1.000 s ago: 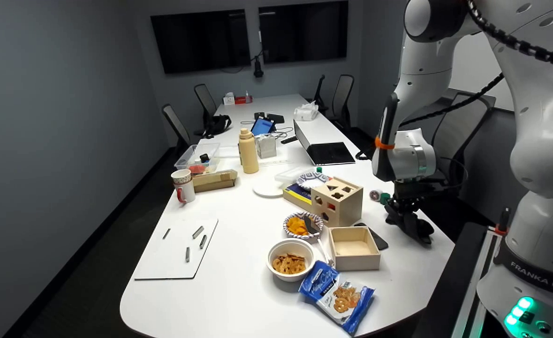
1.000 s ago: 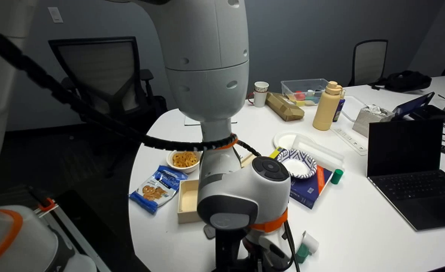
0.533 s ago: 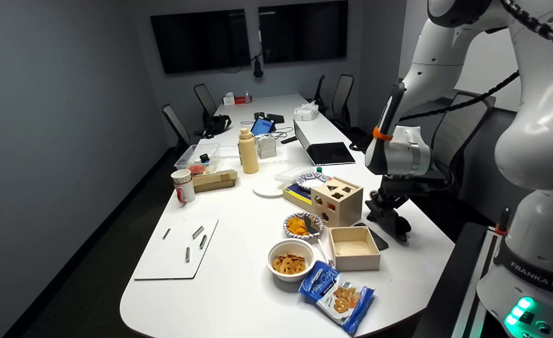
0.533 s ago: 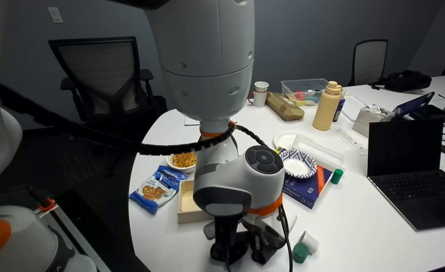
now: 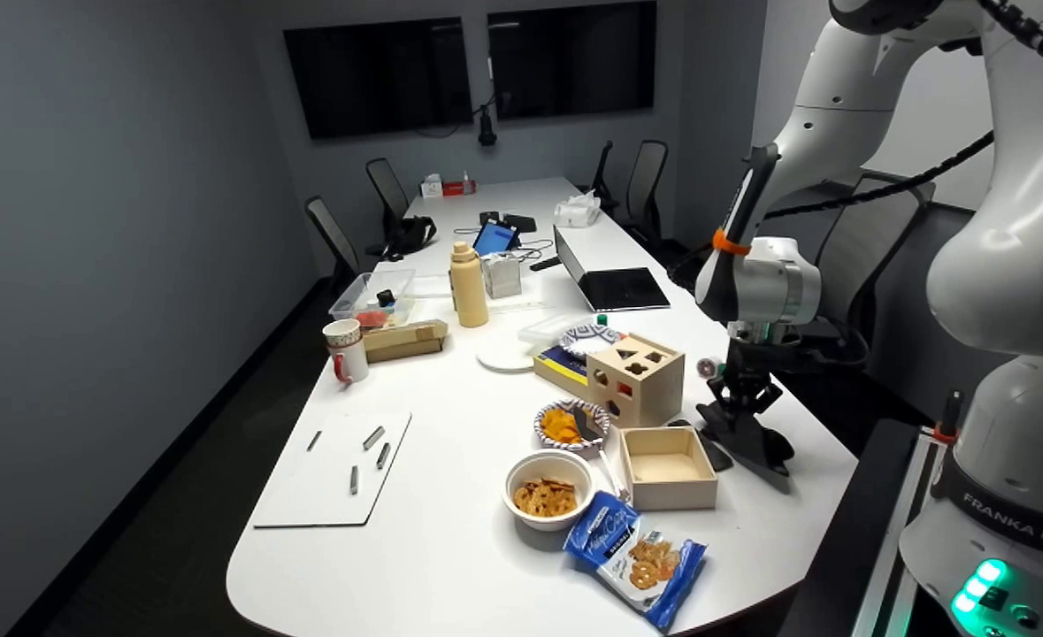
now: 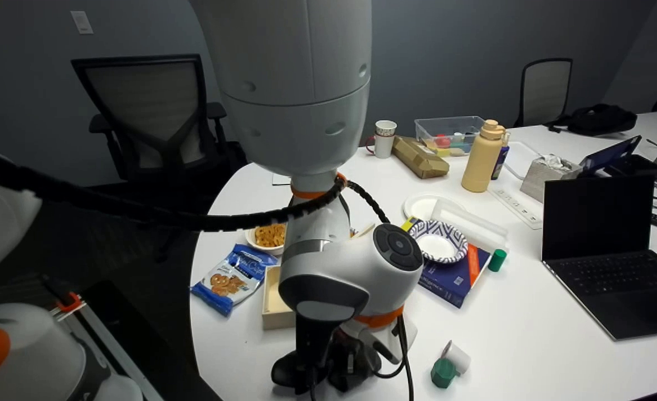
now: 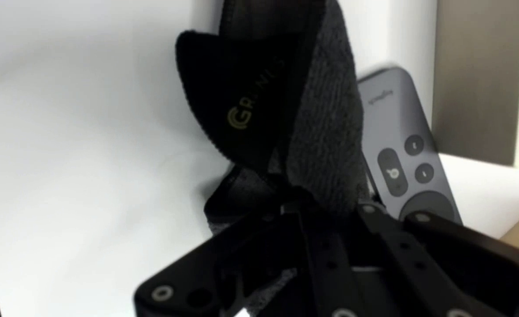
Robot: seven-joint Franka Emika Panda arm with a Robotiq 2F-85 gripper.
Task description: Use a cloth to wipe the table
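Note:
A dark grey and black cloth point(image 7: 325, 127) with a gold logo hangs in folds from my gripper point(image 7: 323, 209) in the wrist view. The fingers are closed on the bunched cloth, and their tips are partly lost in its dark folds. In an exterior view, the gripper point(image 5: 740, 398) points down close to the white table point(image 5: 459, 442), near its right edge. The cloth point(image 5: 755, 447) spreads below it, seemingly on the table top. In an exterior view, the arm hides much of the gripper, and a dark piece of cloth point(image 6: 286, 370) shows low beside it.
A grey remote point(image 7: 387, 119) lies right beside the cloth, next to an open wooden box point(image 5: 671, 497). A wooden shape sorter point(image 5: 654, 394), pretzel bowl point(image 5: 521, 509) and blue snack bag point(image 5: 605, 526) stand nearby. A green-and-white container point(image 6: 444, 372) lies near the gripper.
In an exterior view, the gripper and cloth first moved left towards the shape sorter, then slightly back right and nearer the front. The cloth stays in the gripper.

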